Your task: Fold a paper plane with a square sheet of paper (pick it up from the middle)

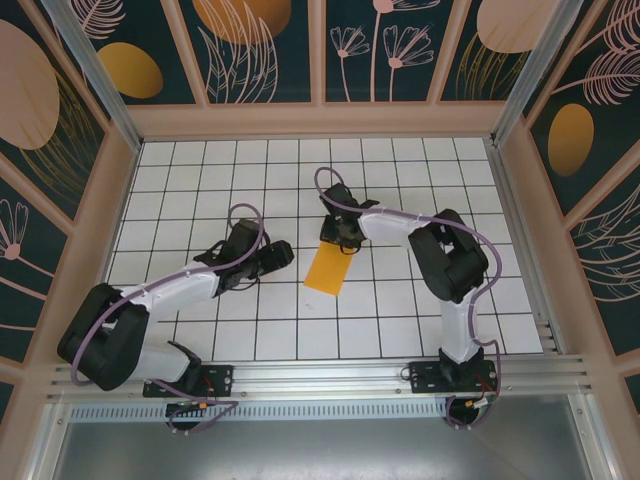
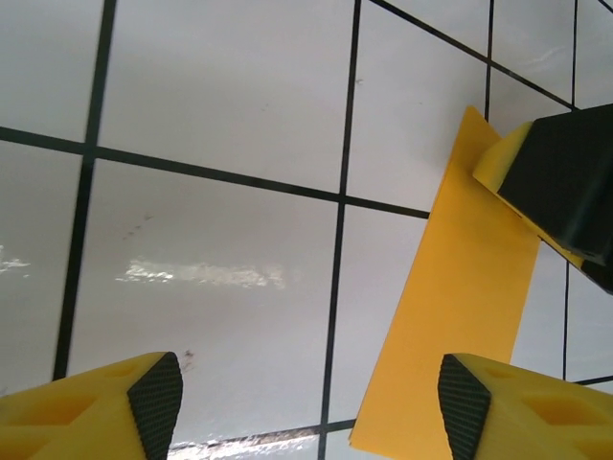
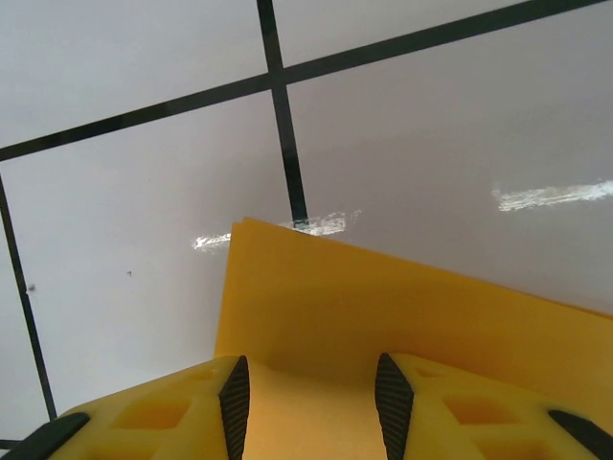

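Two grippers work over one sheet of paper (image 1: 327, 269). The right gripper (image 3: 311, 383) has its jaws parted, both fingertips hovering low over the far end of the orange-yellow sheet (image 3: 383, 307) with bare paper showing between them; whether they touch it cannot be told. The left gripper (image 2: 311, 393) is spread wide over bare tile, the sheet (image 2: 460, 287) lying just beside its right finger (image 2: 498, 407). On the white gridded table (image 1: 200, 180) the sheet lies flat as a narrow folded rectangle between the grippers, its long axis running near to far, the far end leaning slightly right.
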Available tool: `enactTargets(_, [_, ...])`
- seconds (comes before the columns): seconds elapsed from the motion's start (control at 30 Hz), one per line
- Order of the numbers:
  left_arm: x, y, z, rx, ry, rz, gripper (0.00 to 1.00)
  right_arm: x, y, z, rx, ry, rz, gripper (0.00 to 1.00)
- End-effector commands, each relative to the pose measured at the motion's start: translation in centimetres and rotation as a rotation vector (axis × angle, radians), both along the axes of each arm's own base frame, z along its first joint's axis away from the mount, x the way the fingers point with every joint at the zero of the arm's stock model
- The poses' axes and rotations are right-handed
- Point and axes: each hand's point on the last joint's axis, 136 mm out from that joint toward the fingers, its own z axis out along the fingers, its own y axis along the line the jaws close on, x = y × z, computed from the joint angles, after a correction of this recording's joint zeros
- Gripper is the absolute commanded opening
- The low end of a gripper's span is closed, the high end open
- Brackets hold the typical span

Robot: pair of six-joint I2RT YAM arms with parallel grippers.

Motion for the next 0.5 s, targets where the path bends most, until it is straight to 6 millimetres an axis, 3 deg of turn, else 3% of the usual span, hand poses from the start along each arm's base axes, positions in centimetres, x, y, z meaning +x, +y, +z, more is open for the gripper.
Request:
enactTargets(0.0, [-0.2, 0.4, 0.8, -0.031, -0.027, 0.000, 0.77, -1.1, 0.1, -2.9, -0.078, 0.055, 0.114, 0.42])
enactTargets(0.13, [-0.7, 0.8, 0.7, -0.058, -0.025, 0.013, 0.83, -0.5, 1.1, -3.3, -0.105, 0.013, 0.314, 0.41])
enactTargets(0.23, [-1.1, 0.5, 0.4, -0.089, -0.014, 0.008, 0.86, 0.5, 2.1, -2.4, -0.067, -0.038, 0.434, 0.41])
enactTargets(0.33, [-1.2, 0.2, 0.1, -0.122, -0.007, 0.008, 0.88, 1.6, 3.0, -0.7, -0.020, -0.085, 0.505, 0.41])
enactTargets(0.47, [-1.0, -0.6, 0.7, -0.176, -0.013, 0.002, 0.90, 2.8, 3.4, 3.3, 0.022, -0.147, 0.479, 0.42])
